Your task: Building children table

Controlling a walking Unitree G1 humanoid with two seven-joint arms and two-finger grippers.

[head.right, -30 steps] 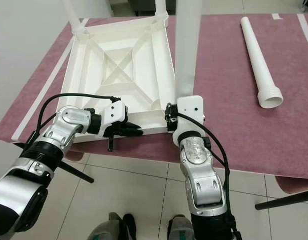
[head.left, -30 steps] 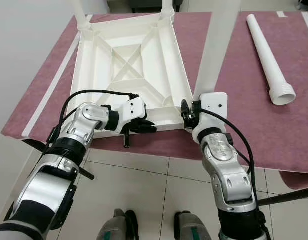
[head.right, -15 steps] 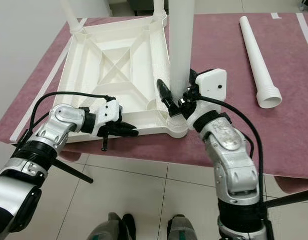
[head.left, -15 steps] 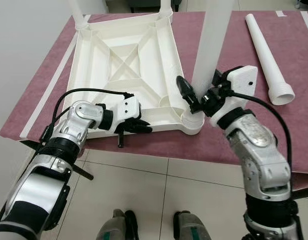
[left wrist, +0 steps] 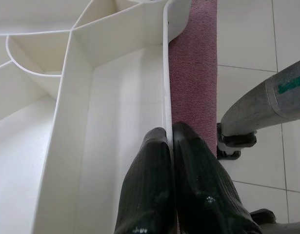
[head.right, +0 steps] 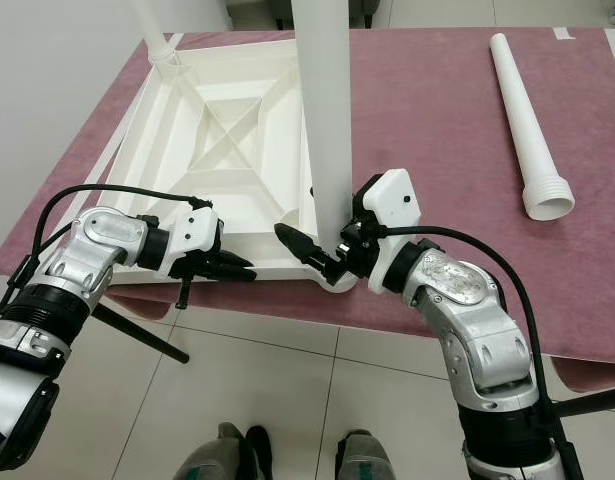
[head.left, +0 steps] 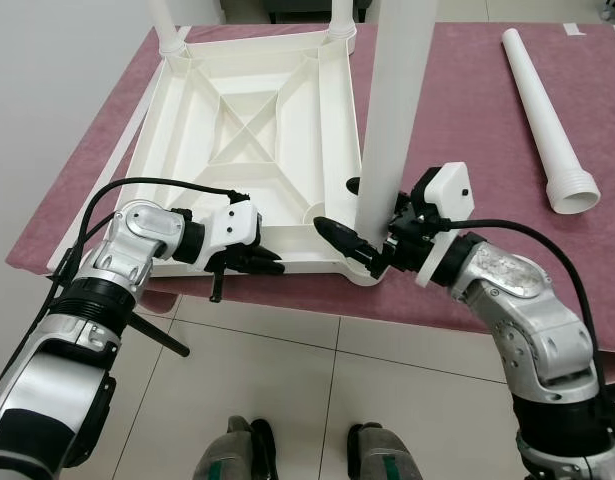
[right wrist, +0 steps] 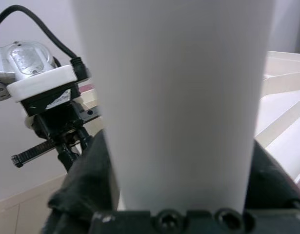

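Jaws of the right gripper (head.left: 362, 247) clasp the upright table leg (head.left: 392, 130) at lower centre, its long axis vertical over the upturned tabletop's (head.left: 257, 120) near corner socket, while the left gripper (head.left: 259, 262) pinches that tabletop's near rim on the desk (head.left: 467, 110).

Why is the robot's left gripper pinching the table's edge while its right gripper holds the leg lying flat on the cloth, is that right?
Not quite. The right gripper holds a leg standing upright in the upturned table's near corner, as the left eye view shows. The leg lying flat is untouched. The left gripper does pinch the edge.
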